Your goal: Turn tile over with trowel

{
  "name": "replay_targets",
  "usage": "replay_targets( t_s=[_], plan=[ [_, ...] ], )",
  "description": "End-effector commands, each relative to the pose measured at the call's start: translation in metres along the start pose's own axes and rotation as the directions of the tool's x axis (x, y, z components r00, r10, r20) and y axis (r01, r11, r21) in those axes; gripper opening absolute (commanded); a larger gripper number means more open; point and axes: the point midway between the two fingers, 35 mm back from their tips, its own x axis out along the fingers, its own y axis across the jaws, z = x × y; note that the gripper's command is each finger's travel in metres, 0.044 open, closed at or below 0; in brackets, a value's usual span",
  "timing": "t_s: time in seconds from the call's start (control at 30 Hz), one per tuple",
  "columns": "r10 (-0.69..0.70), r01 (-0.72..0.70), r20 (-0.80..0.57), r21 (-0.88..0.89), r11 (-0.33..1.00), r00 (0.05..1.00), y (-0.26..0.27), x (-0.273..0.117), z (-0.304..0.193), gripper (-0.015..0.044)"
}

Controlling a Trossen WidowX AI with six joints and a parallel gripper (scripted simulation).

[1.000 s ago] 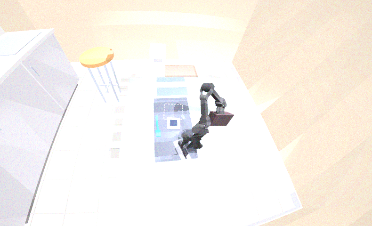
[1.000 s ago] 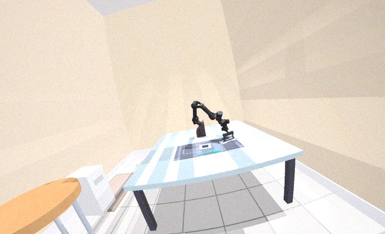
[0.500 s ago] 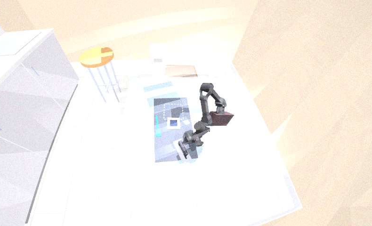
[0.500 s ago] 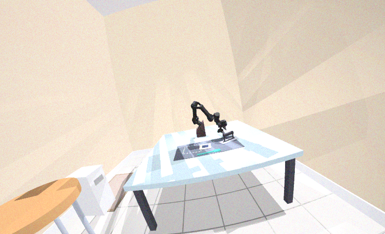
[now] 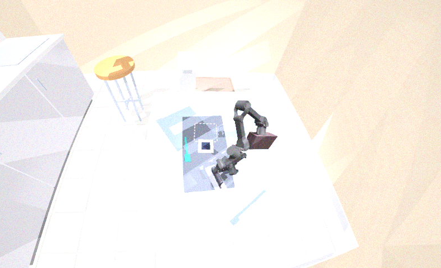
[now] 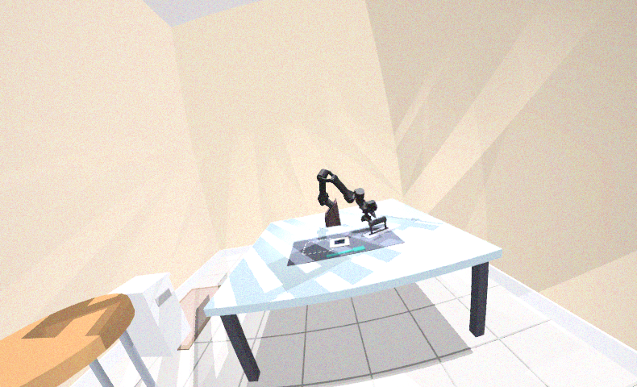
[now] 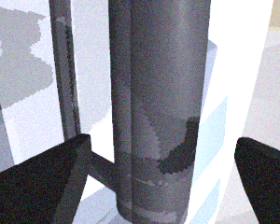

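The tile [image 5: 205, 146] [image 6: 339, 241] lies flat on the mat [image 5: 196, 186] [image 6: 384, 239], its white border and dark blue centre facing up. It lies just outside the dashed outline [image 5: 194, 132], beside its lower edge in the top view. The trowel [image 5: 218, 177] [image 6: 378, 222] [image 7: 154, 70] stands on its pale plate at the mat's other end, its thick dark handle raised on posts. My gripper [image 5: 216, 168] [image 6: 366, 218] [image 7: 164, 146] is open just above the handle. In the wrist view the handle runs lengthwise between the spread fingertips, with gaps at both sides. The arm partly hides the plate.
A teal spatula-shaped tool [image 5: 187, 158] [image 6: 346, 251] lies along the mat's far long edge from the arm. The arm's dark red base block [image 5: 262, 140] [image 6: 332, 215] stands beyond the opposite edge. Light and shadow patches cross the mat and table [image 5: 265, 232] [image 6: 447, 249].
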Motion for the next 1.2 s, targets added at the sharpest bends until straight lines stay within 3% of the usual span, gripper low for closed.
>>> replay_targets(
  t_s=[0.0,0.7,0.87,1.17],
  plan=[
    [0.005,-0.005,0.003,-0.007,1.0,1.0,0.003,0.008,0.002,0.03],
    [0.006,-0.006,-0.001,-0.009,1.0,1.0,0.004,0.04,0.0,0.03],
    [0.006,-0.006,-0.001,-0.009,1.0,1.0,0.004,0.04,0.0,0.0169],
    [0.006,-0.006,-0.001,-0.009,1.0,1.0,0.004,0.04,0.0,0.0109]
  ],
)
